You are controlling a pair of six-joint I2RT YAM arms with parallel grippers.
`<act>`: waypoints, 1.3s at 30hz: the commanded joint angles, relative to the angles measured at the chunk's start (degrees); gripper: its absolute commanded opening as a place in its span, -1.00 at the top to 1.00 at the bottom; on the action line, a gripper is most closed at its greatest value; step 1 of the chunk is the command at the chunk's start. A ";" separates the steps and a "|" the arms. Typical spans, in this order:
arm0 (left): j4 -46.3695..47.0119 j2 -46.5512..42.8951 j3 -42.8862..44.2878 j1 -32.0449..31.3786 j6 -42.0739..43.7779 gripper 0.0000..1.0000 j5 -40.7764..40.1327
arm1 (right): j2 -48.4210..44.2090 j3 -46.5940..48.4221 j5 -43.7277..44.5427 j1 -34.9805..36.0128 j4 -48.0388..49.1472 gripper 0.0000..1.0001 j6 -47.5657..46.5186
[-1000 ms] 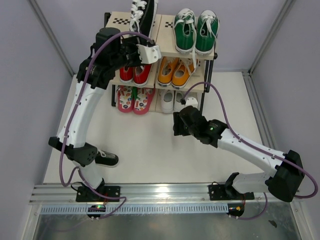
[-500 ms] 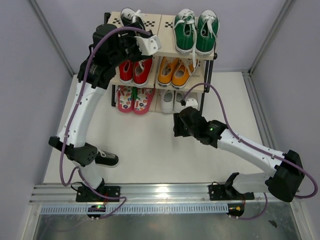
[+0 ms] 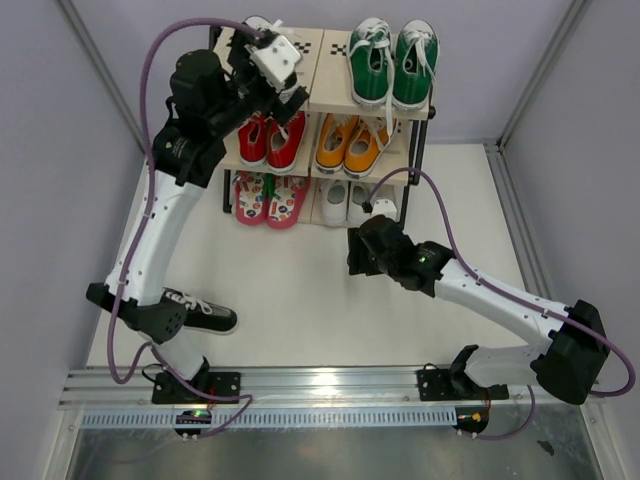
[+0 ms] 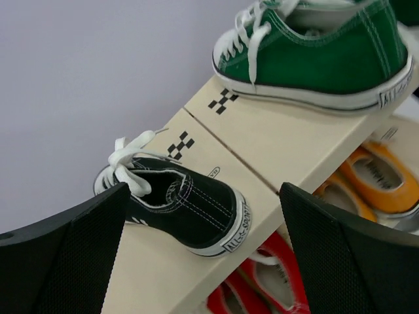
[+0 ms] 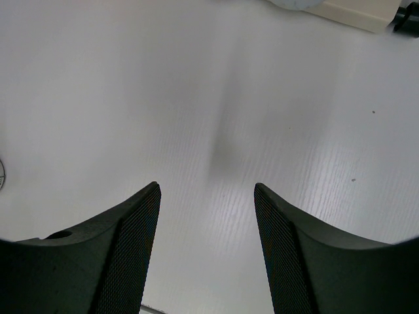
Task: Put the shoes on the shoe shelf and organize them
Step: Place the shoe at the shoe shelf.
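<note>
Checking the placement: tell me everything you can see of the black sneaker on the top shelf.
The black sneaker looks like canvas, with white stitching, loose white laces and a white rubber sole bearing a heel label. It stands upright on its sole on the left top board of the shelf, beside a checkered mark, heel toward the left wrist camera. Only the board touches it: the left hand is open, its fingers apart from the shoe on either side.

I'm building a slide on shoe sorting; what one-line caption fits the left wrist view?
Open left pincer facing a black sneaker on top of the shoe shelf, a green sneaker farther along.
</note>
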 commanded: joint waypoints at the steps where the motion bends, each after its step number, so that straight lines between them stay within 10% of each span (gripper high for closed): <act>1: 14.95 -7.32 -3.73 0.26 -23.72 -0.98 -4.53 | -1.39 -0.35 -0.53 -0.13 1.08 -0.27 1.22; 5: 13.77 -7.95 -5.06 0.26 -47.71 -0.98 -19.13 | -1.04 -0.53 -1.41 -0.13 1.79 -0.27 1.31; 12: 5.94 -5.14 -3.22 0.26 -57.51 -0.98 -26.97 | -0.86 -1.49 -2.20 -0.13 1.88 -0.27 1.58; 39: -0.13 7.34 5.32 -2.99 -47.33 -0.99 -30.57 | -2.71 -5.27 0.00 -0.22 1.88 -0.27 4.04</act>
